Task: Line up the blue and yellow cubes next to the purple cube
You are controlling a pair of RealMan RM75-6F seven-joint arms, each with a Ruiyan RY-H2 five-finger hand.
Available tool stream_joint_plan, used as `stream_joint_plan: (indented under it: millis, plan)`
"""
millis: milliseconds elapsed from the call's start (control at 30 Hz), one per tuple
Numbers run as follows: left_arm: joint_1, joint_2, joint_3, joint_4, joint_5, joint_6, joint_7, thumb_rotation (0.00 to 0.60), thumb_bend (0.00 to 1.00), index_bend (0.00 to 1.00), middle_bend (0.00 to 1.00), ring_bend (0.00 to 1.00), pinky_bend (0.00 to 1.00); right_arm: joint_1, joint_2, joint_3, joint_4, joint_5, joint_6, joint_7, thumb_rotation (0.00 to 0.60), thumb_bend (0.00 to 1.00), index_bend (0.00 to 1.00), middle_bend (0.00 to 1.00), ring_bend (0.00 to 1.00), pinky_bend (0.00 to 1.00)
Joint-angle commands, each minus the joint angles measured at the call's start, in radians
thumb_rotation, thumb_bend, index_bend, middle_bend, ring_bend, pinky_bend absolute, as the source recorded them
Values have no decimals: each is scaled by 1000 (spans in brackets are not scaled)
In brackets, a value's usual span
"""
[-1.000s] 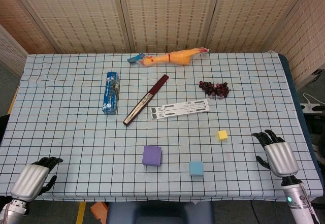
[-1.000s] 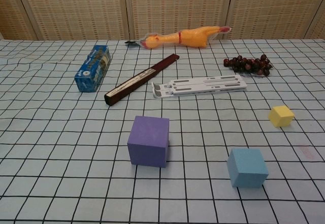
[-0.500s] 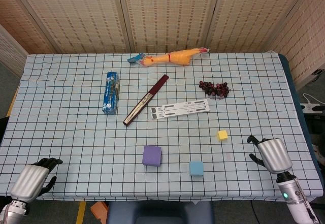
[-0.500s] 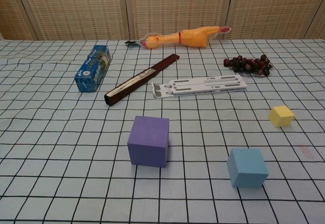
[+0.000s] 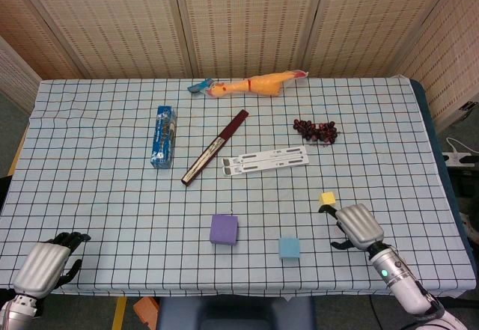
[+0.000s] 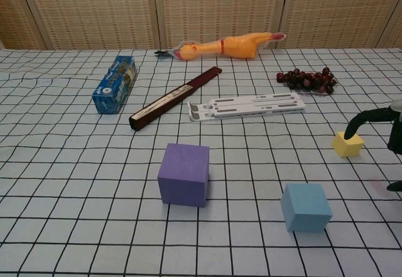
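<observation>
Bare cloth between purple cube (image 5: 224, 229) and blue cube (image 5: 289, 248)

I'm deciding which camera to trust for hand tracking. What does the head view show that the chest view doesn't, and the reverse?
Only the head view shows the left hand, fingers curled, at the near left table corner, and the whole right hand close beside the yellow cube. The chest view catches just dark fingertips at its right edge, but shows the cubes' side faces. Both show the purple cube, blue cube, rubber chicken and grapes.
</observation>
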Motion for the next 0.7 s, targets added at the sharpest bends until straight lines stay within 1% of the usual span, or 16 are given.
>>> stream_joint_plan:
  millis: [33, 167, 300, 467, 567, 700]
  plan:
    - [0, 0, 1, 0, 2, 0, -1, 600, 436, 309, 322, 303, 587, 45, 14, 3, -52, 52, -69, -21, 600, 0, 232, 954, 858, 1000]
    - [0, 1, 1, 0, 1, -1, -3, 600, 436, 309, 322, 302, 586, 77, 8, -1, -83, 71, -133, 37, 600, 0, 242, 953, 858, 1000]
    - [0, 2, 1, 0, 2, 1, -6, 600, 437, 310, 322, 302, 586, 90, -10, -7, -72, 49, -146, 86, 600, 0, 279, 954, 858, 1000]
    - [-1, 2, 0, 2, 4, 2, -10, 600, 438, 310, 322, 302, 586, 113, -17, -12, -69, 53, -186, 157, 600, 0, 288, 954, 858, 1000]
    - [-1, 2, 0, 2, 5, 2, -12, 600, 436, 311, 322, 302, 586, 125, -14, -18, -69, 56, -207, 178, 600, 0, 297, 954, 859, 1000]
    - [0, 2, 0, 2, 6, 3, -13, 600, 436, 311, 322, 302, 586, 130, -19, -29, -63, 51, -207, 181, 600, 0, 309, 953, 858, 1000]
